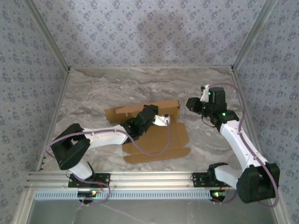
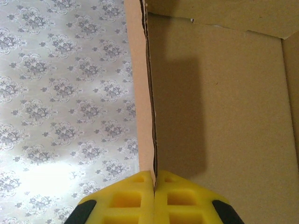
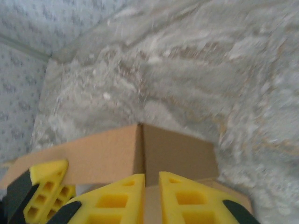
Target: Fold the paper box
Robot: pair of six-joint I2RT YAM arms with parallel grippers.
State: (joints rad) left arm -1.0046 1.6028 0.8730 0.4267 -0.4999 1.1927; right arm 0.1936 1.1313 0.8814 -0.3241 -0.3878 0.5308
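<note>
The paper box lies mid-table, tan cardboard with its flat panels toward me and a back wall standing up. My left gripper is shut on the top edge of an upright panel. In the left wrist view its yellow jaws pinch that thin edge, with the box's inner face to the right. My right gripper hovers just off the box's right end. Its fingers stand a narrow gap apart, holding nothing, and face an outer corner of the box. The left gripper's yellow fingers show at the left.
The marble-patterned table is walled by patterned panels at the back and on both sides. A metal rail runs along the near edge by the arm bases.
</note>
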